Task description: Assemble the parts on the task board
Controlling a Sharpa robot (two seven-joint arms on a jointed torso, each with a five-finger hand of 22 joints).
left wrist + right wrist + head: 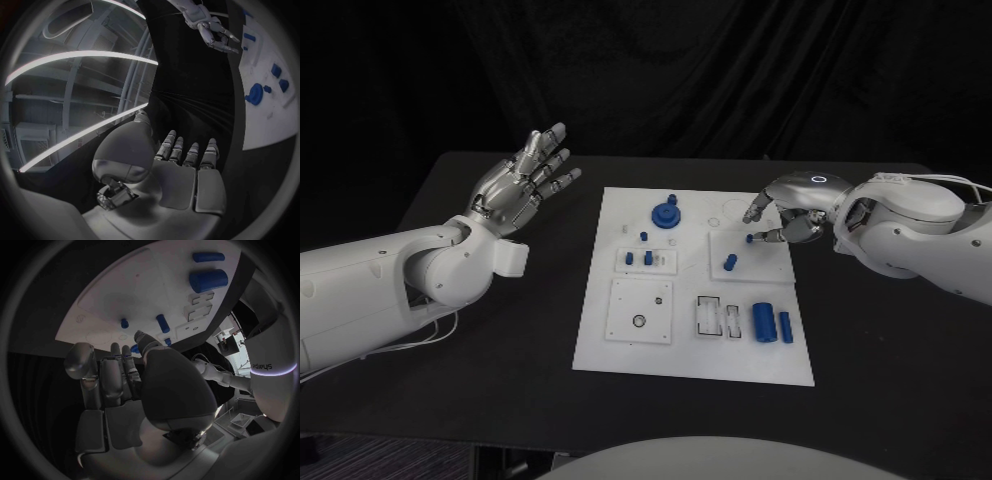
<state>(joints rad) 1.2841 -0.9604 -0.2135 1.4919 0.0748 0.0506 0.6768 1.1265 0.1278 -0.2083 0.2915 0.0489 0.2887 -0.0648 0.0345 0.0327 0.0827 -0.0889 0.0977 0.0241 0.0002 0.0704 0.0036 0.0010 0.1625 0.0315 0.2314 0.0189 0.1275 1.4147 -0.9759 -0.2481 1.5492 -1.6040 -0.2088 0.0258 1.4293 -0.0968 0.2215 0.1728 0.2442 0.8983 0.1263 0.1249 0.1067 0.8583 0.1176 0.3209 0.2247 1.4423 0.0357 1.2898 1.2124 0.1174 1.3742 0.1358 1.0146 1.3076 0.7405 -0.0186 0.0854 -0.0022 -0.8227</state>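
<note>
The white task board (689, 345) lies in the middle of the black table. My right hand (785, 216) hovers over the board's far right corner and reaches for a small blue peg (751, 238) with thumb and fingertips apart, just above a raised square plate. The same peg (134, 348) stands clear of the fingertips in the right wrist view. My left hand (524, 185) is raised off the table left of the board, fingers spread and holding nothing; its palm (181, 172) faces the left wrist camera.
On the board stand a round blue knob (669, 214), two short pegs (638, 258), a single peg (730, 263), a thick blue cylinder (763, 321) and a thin one (786, 327). Bare black table (473, 400) surrounds the board.
</note>
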